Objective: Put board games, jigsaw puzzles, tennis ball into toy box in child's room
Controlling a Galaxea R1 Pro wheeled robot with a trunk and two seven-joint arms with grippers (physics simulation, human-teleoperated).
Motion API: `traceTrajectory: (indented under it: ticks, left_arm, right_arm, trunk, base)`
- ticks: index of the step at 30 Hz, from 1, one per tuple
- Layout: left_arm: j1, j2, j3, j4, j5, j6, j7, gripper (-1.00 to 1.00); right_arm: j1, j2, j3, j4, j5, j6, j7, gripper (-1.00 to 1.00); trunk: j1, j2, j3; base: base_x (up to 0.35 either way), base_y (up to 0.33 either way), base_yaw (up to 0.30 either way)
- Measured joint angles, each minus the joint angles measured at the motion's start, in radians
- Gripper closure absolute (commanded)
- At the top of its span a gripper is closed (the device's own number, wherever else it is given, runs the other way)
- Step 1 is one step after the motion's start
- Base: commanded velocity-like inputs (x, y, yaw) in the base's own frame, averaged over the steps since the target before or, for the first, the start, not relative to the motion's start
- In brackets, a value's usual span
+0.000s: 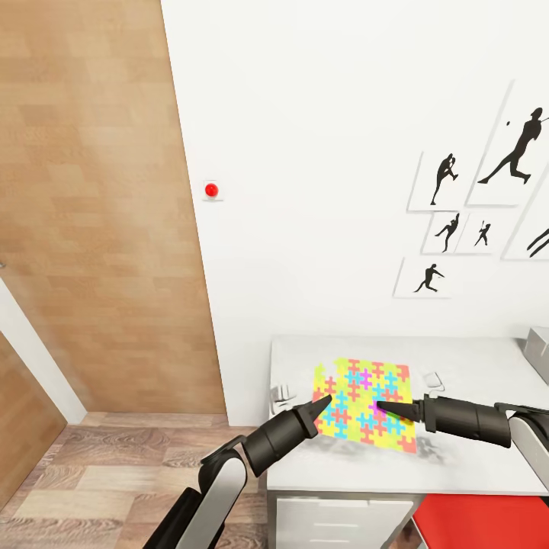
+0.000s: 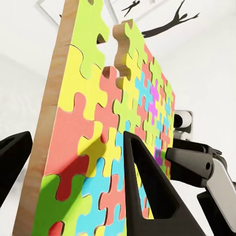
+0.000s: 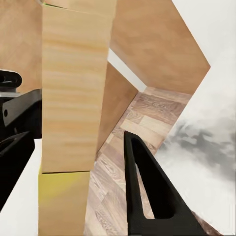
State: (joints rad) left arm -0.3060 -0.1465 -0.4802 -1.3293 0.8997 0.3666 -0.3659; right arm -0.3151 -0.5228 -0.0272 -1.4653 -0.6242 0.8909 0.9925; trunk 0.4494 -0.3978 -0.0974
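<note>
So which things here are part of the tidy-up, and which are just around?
Part of the job:
- jigsaw puzzle, held between both grippers
- left gripper
- right gripper
- table
- grey tray corner, probably the toy box

Just around:
- baseball silhouette pictures
- wooden door
- red wall button
- red seat

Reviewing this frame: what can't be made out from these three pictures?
- Toy box: head view, cut off by the right edge; contents hidden.
- Table right end: beyond the head view's edge.
- Jigsaw puzzle underside: hidden in the head view; right wrist view shows one wooden edge.
- Left end effector and right end effector: contact with the puzzle unclear.
</note>
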Motion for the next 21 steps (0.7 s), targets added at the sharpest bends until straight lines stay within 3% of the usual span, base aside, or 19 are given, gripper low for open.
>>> traceTrajectory:
  ticks: [21]
  left_arm:
    - [0.000,0.000,0.000,0.000,0.000,0.000,0.001,1.00]
  right_arm:
    - [0.000,0.000,0.000,0.000,-0.001,0.001,0.000,1.00]
  trunk:
    - [0.000,0.000,0.000]
  base:
    - [0.000,0.000,0.000]
